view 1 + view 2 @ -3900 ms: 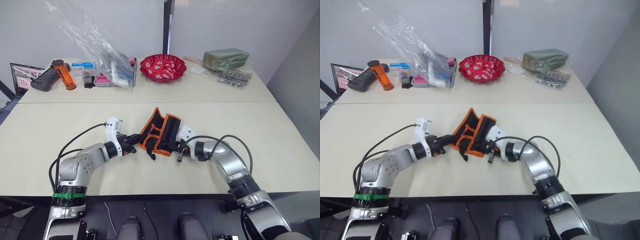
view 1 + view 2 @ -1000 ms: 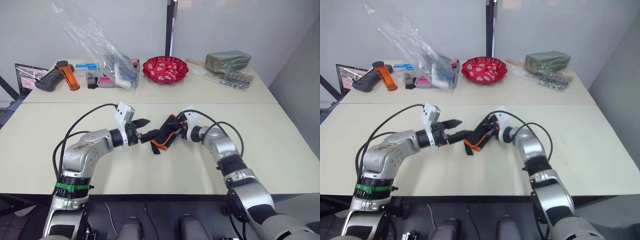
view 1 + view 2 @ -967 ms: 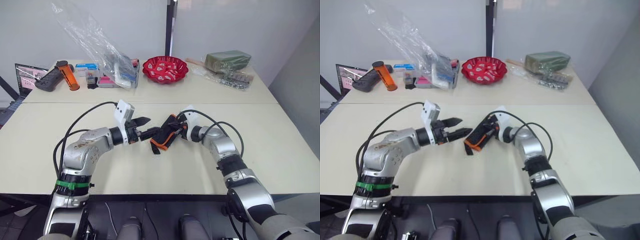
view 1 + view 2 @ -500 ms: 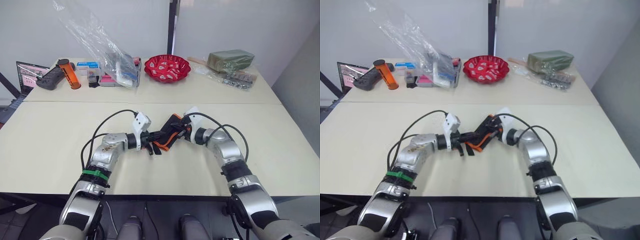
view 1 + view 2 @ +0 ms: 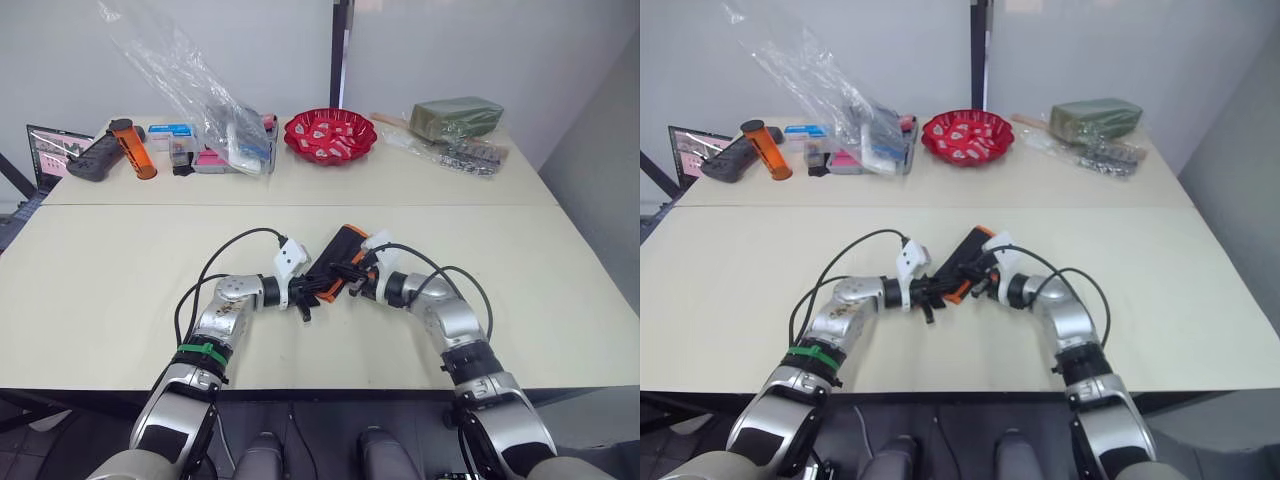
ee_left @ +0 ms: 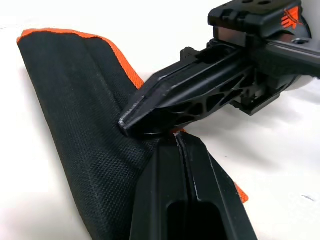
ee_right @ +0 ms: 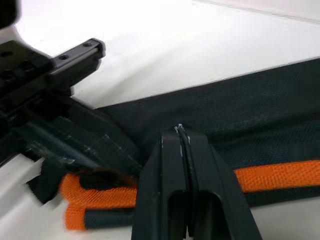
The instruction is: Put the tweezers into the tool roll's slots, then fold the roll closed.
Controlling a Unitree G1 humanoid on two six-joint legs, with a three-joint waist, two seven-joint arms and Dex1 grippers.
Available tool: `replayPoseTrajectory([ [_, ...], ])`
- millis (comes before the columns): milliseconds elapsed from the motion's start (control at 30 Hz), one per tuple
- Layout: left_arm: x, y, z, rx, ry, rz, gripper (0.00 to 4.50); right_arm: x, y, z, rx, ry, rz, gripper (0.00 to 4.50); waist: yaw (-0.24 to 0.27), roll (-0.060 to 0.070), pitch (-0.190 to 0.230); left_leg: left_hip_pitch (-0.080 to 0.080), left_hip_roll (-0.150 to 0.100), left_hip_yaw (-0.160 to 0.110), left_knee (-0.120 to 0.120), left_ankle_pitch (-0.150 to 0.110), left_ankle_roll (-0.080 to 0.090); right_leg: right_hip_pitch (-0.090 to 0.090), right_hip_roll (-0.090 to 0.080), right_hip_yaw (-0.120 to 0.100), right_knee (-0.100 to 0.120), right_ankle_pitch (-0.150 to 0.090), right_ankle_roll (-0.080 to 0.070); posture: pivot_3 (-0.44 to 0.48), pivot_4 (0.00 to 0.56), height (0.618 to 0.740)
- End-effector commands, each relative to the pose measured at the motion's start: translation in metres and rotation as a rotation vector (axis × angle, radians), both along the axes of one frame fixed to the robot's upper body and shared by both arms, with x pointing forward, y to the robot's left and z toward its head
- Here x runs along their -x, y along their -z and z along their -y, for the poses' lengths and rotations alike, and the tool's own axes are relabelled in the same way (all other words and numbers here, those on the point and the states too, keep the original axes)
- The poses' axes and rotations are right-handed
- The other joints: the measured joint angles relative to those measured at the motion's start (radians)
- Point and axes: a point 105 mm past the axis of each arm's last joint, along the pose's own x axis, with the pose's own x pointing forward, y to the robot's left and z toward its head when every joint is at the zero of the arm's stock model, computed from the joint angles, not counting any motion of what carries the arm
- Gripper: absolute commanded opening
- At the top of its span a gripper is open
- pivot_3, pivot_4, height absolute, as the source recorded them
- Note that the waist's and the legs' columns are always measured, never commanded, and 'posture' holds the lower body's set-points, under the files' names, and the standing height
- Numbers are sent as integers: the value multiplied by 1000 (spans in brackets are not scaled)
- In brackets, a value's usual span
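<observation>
My left tool and right tool, both closed tight, press their tips on the folded roll.

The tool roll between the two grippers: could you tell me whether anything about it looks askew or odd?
The tool roll is folded shut but lies at a slant on the table, and a black strap trails loose from its near end. Both grippers, left and right, press shut against it.
</observation>
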Motion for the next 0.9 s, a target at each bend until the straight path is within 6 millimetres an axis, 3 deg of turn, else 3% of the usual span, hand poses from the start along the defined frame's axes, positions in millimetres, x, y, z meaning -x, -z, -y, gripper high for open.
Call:
replayPoseTrajectory([
  [33,10,37,-9,-111,-2,-98,13,-23,23,34,26,231,-69,0,0,0,0,5,0,0,-1,0,0,6,0,0,-1,-1,1,0,150,740],
  [267,13,46,-24,-92,-57,-107,13,-35,57,54,138,406,-142,0,-3,2,-10,9,0,0,-2,0,1,10,0,0,-2,-1,1,0,150,740],
  [400,11,39,-27,-26,-90,-111,13,-38,53,50,81,421,-116,0,-14,2,-20,11,0,0,-2,-2,3,11,0,0,-2,-2,1,0,150,740],
  [467,12,31,-26,28,-83,-107,13,-43,39,48,25,425,-51,0,-16,2,-21,11,0,0,-3,-2,3,11,0,0,-2,-2,2,0,150,740],
  [567,15,-9,-30,235,-53,-79,13,-49,3,45,-107,397,86,0,-18,4,-19,10,0,0,-3,-2,3,11,0,0,-2,-3,2,0,150,740],
  [667,11,-45,-51,263,-97,10,13,-46,-35,44,-177,316,237,0,-18,5,-8,3,0,-1,-1,-2,3,5,0,0,-1,-2,2,0,150,740],
  [733,10,-64,-63,279,-127,42,13,-42,-49,45,-197,270,288,0,-19,6,-3,-1,0,-2,0,-2,3,1,0,0,0,0,-2,0,150,740],
  [767,9,-74,-74,282,-168,61,13,-39,-57,50,-205,254,314,0,-20,7,-2,-6,0,-2,0,-2,3,-4,0,0,0,2,-5,0,150,740],
  [833,10,-90,-109,247,-279,102,554,-28,-77,61,-203,187,372,548,-21,8,0,-13,0,-2,0,-2,3,-12,0,0,1,3,-6,0,150,740],
  [900,15,-92,-142,155,-382,144,1116,-15,-83,68,-153,107,386,1129,-24,8,0,-13,0,-2,-1,-2,3,-13,0,0,1,3,-6,0,150,740],
])
